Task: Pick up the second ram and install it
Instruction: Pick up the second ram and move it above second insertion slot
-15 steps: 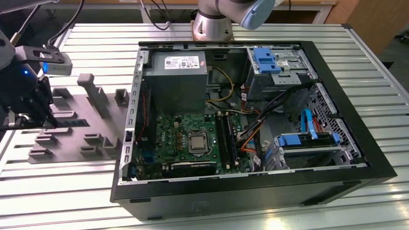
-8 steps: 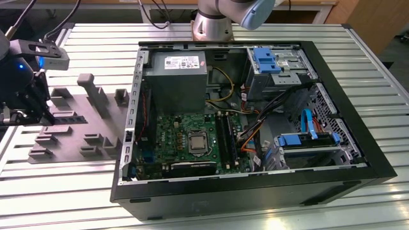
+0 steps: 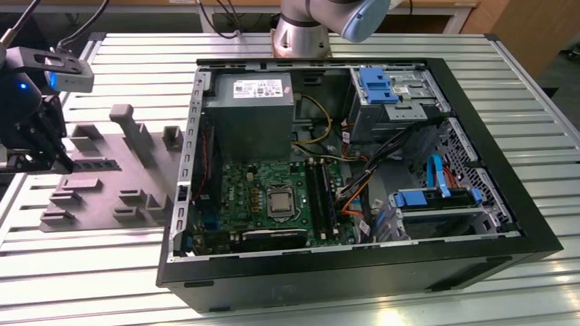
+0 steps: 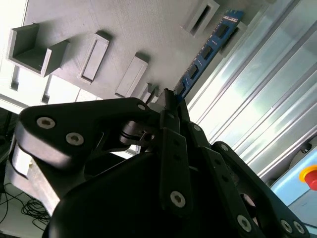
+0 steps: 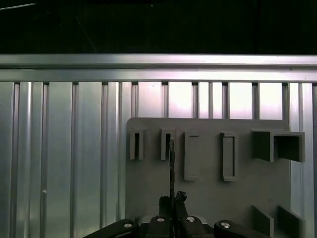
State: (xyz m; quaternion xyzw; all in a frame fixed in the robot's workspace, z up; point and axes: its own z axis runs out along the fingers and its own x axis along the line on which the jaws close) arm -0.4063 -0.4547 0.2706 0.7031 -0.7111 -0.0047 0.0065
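Pick-up is in progress: the hand (image 4: 168, 99) is closed on the second ram (image 4: 207, 52) at the grey holder tray (image 3: 100, 183). Reaching the motherboard (image 3: 240, 187), which lies well apart, probably needs a firm, straight grip.

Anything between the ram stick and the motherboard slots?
The gripper is shut on the ram stick over the grey tray. The case wall stands between it and the slots.
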